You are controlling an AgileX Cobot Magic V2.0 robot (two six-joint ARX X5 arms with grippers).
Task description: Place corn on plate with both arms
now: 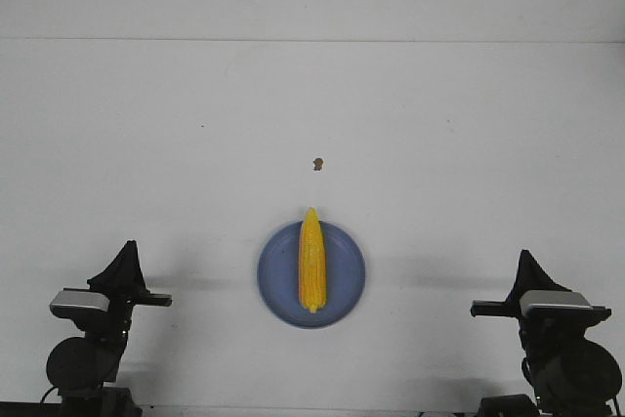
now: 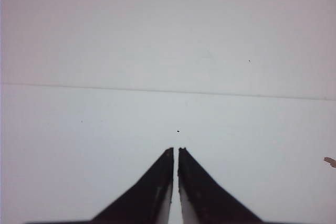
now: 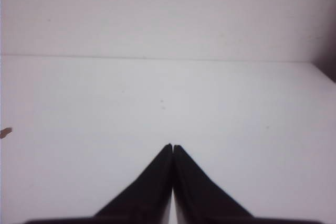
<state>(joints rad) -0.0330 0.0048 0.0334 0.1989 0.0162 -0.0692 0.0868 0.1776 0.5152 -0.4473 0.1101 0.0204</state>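
Note:
The yellow corn (image 1: 312, 261) lies lengthwise on the round blue plate (image 1: 278, 280) near the front middle of the white table, its pointed end facing away from me. My left gripper (image 1: 128, 251) is at the front left, far from the plate, shut and empty; in the left wrist view (image 2: 175, 149) its jaws stand almost together with a thin slit between them. My right gripper (image 1: 527, 259) is at the front right, also far from the plate, shut and empty; in the right wrist view (image 3: 172, 146) its jaws are closed. Neither wrist view shows the corn or the plate.
A small brown speck (image 1: 316, 163) lies on the table beyond the plate; it also shows at the edge of the left wrist view (image 2: 329, 161) and of the right wrist view (image 3: 5, 132). A white wall rises behind the table's far edge.

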